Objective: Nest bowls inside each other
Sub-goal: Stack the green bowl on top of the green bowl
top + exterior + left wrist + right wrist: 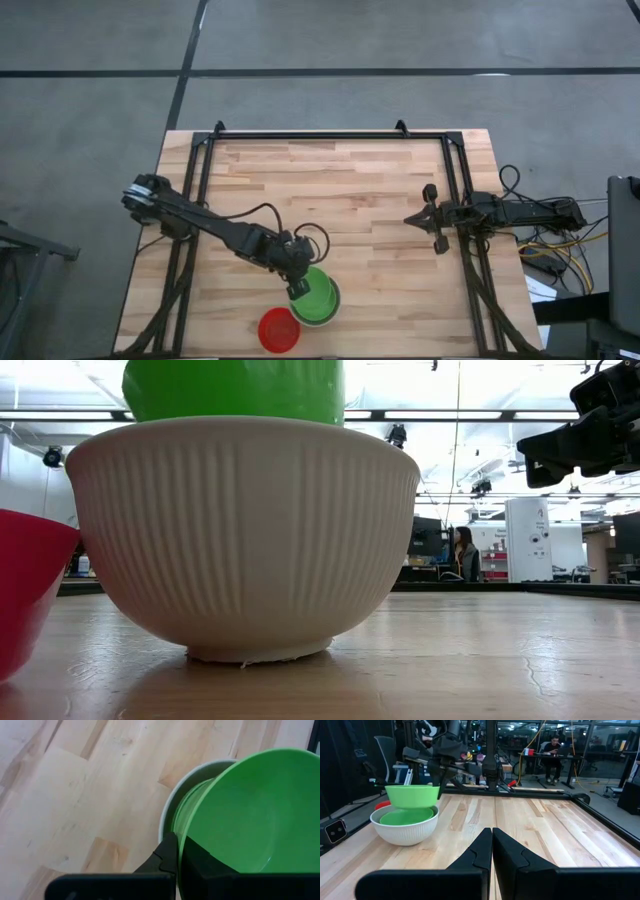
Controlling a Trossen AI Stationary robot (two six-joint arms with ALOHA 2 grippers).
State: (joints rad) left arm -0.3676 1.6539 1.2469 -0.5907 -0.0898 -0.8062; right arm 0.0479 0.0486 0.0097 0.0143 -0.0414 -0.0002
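The left fingers (177, 865) pinch the rim of a green bowl (413, 796), held tilted just above the white bowl (405, 831), which already holds green. Released off-centre, it could jam crooked. The red bowl (279, 330) waits beside them; the right fingers (491, 851), pressed together, idle well apart.

One camera hangs overhead and looks straight down, taking in the whole table (330, 190) and floor around it. Another sits at tabletop height, right up against the white bowl (245, 530), facing level across the wood into the room behind. The left wrist camera looks steeply down, very close on the raised green bowl (255, 815). The right wrist camera looks low across the table from well away. All four views share that white bowl near the table's front edge.
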